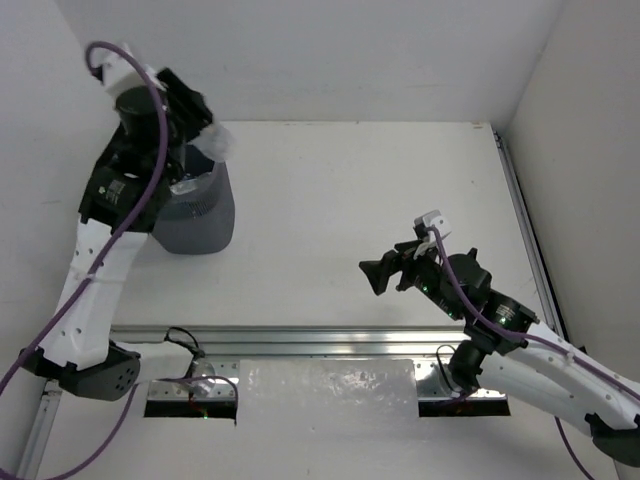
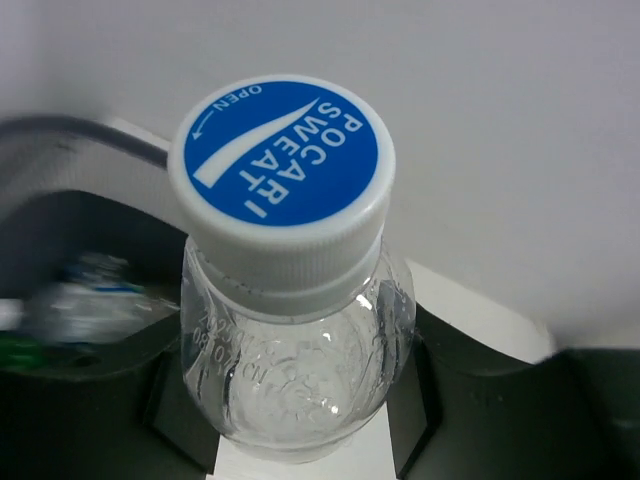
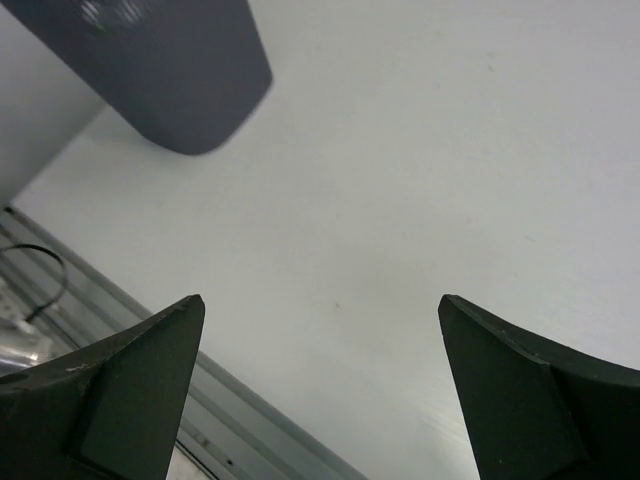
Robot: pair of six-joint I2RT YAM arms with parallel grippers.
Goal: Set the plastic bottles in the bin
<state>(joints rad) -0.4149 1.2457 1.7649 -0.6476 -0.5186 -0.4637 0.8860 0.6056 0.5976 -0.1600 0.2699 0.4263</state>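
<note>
L gripper [image 1: 204,130] is clenched on a clear bottle [image 2: 295,360] w/ blue cap [image 2: 285,165], held above the bin [image 1: 200,220] at far left. Step in hand, I'd say: the drop. Next: centre over the mouth, then let go. R gripper [image 1: 372,275] is spread, empty, over the tabletop [image 1: 340,180].

I am counting one round dark grey wire-mesh bin [image 1: 205,222]. I am seeing one clear plastic bottle with a white cap and blue top [image 2: 290,340] outside it. Inside it I am making out blurred bottles [image 2: 88,300], clear and green, too smeared to count. I am working two white arms, the left arm [image 1: 85,270] and the right arm [image 1: 545,368]. Each is carrying one black two-finger gripper: the left gripper [image 1: 203,125] and the right gripper [image 3: 320,390].
</note>
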